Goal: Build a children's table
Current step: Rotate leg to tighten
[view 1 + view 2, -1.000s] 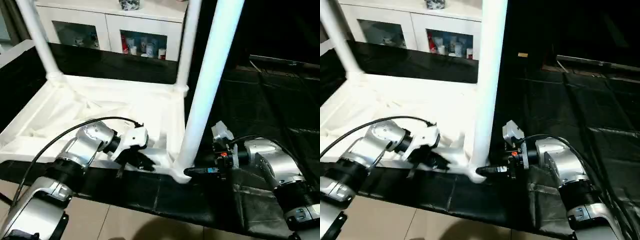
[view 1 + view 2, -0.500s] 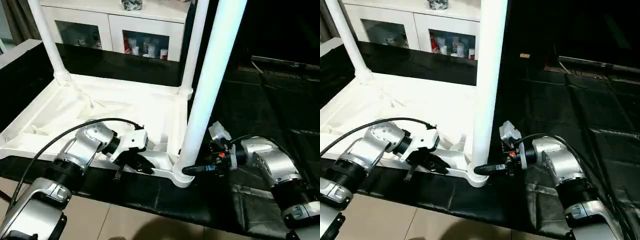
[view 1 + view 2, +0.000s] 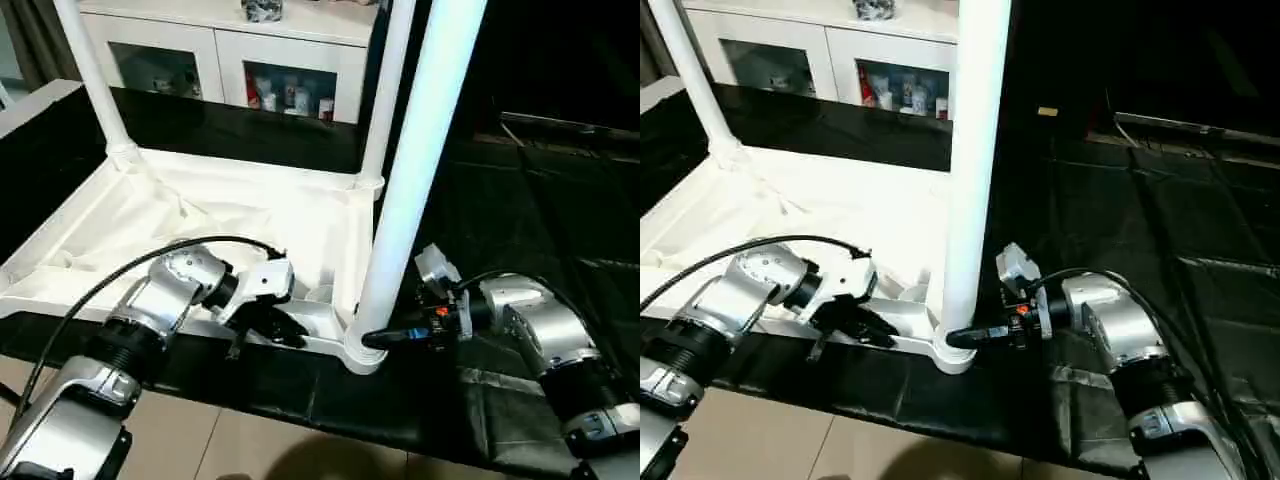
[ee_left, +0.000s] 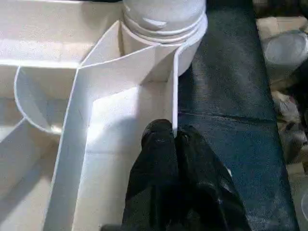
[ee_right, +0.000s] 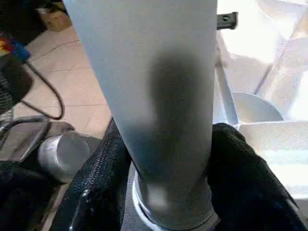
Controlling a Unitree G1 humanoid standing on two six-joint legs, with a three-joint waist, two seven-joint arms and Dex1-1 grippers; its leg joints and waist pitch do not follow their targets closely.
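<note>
Near leg (image 3: 420, 160) upright in corner socket (image 3: 362, 352).

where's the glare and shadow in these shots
Left eye view: the tabletop is washed out near the ribs. Right wrist view: a dark shadow patch sits on the leg between the right gripper fingers. Right eye view: the black mat reads very dark.

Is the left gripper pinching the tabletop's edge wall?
Yes: in the left wrist view the left gripper has its jaws shut on the thin upright wall of the tabletop, one finger on each side.
</note>
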